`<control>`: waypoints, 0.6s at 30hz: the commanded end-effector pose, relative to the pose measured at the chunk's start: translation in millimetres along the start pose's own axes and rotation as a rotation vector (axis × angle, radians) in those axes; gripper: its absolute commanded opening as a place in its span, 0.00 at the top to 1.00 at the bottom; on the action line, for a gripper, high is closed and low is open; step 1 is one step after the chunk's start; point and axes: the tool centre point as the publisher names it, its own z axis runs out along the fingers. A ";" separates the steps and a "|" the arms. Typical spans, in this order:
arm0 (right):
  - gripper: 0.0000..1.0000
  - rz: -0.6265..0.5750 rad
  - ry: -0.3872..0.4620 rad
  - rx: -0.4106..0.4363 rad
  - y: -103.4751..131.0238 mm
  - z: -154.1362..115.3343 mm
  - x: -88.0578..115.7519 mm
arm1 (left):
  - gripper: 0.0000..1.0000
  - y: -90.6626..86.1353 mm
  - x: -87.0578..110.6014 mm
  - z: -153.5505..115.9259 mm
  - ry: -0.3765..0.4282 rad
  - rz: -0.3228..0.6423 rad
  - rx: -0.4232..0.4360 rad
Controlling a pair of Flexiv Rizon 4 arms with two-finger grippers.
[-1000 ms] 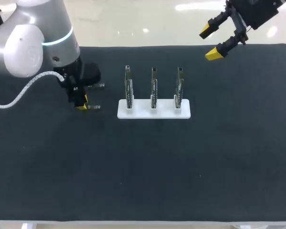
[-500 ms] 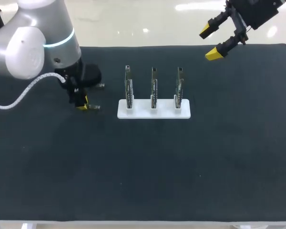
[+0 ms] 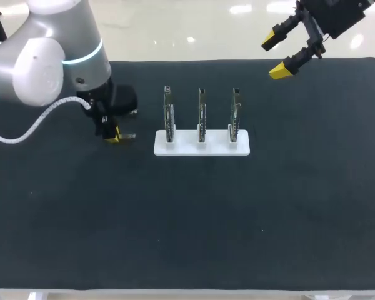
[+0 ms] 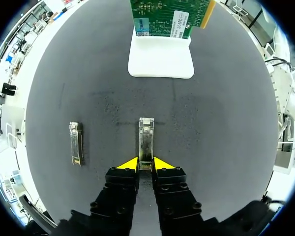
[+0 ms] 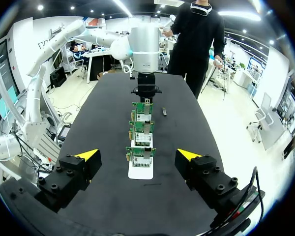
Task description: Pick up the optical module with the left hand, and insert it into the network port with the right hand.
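Note:
A silver optical module [image 4: 146, 137] lies flat on the black mat, pointing at the card stand. My left gripper [image 4: 146, 163] is down at the module's near end, with its yellow tips pressed against both sides of it. From above, that gripper [image 3: 114, 129] is left of the stand with the module [image 3: 129, 136] sticking out toward it. Three upright green network cards [image 3: 202, 112] stand in a white holder [image 3: 202, 145]. My right gripper [image 3: 278, 55] hangs open and empty high over the far right edge, looking down the row of cards [image 5: 143, 132].
A second module [image 4: 76, 143] lies on the mat beside the held one, a little farther back in the head view [image 3: 132, 112]. The white holder [image 4: 161, 59] sits just ahead of my left gripper.
My left gripper's fingers have drawn in around the module's end, and that arm has shifted slightly to the right. The right arm has not moved.

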 end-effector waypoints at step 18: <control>0.00 -0.001 -0.001 -0.001 -0.6 0.4 -0.1 | 1.00 -14.3 7.8 -103.5 -0.339 -0.040 0.019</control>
